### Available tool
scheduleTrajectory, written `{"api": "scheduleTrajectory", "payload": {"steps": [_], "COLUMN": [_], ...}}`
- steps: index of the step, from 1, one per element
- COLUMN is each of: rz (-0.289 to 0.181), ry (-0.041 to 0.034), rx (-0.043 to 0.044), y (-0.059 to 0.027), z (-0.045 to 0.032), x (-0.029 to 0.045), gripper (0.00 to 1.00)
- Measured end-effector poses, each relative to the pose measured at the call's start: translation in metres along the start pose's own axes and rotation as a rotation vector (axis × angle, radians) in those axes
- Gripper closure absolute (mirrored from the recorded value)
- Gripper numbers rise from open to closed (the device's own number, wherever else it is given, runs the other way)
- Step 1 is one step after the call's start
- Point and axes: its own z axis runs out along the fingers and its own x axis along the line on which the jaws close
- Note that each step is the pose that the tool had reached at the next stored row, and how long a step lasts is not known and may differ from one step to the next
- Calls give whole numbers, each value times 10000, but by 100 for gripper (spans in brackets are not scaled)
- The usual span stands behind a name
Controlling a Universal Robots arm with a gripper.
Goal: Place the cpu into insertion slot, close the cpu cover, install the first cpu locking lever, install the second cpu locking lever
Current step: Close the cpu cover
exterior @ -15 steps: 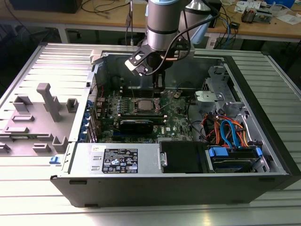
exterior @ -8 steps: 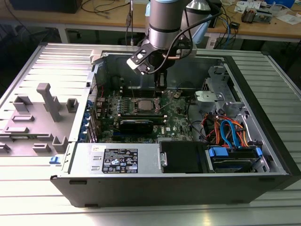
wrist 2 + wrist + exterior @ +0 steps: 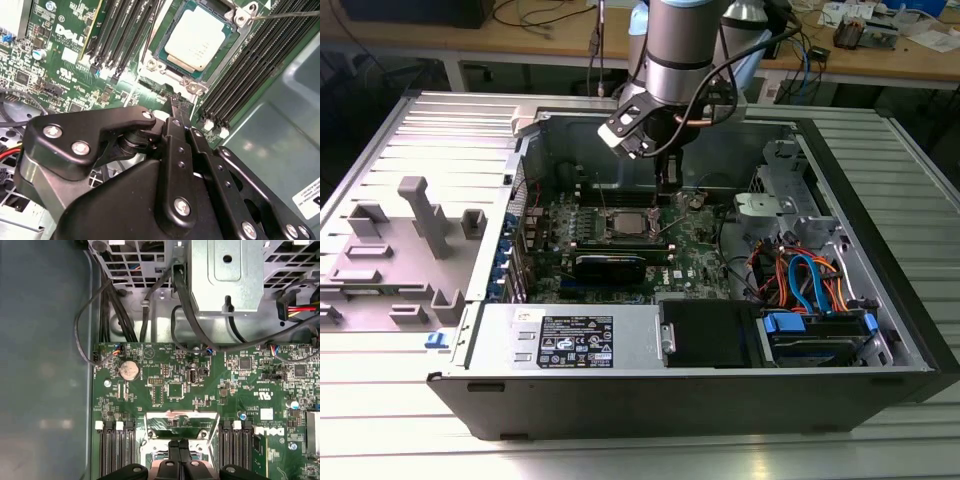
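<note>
The cpu, a square chip with a dull silver top, lies seated in the insertion slot on the green board; in the exterior view the cpu sits mid-board. The shiny cpu cover stands tilted up off the socket, its window showing green board behind it. My gripper is shut with nothing between its black fingers, and the tips sit right at the cover's edge, beside the socket. A thin wire locking lever sticks out past the socket's far corner. In the exterior view the gripper hangs just behind the socket.
Long black memory slots flank the socket on both sides. A black card lies in front of the socket. The drive cage and loose cables crowd the board's right edge. Case walls enclose the board.
</note>
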Motion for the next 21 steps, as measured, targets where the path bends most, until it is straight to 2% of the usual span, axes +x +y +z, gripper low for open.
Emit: {"api": "scheduleTrajectory", "payload": {"steps": [6, 21], "rz": [1, -9], "ry": [1, 3], "rx": [0, 3], "y": [35, 199], "z": [-70, -112], "x": [-2, -3], "gripper": [89, 89]}}
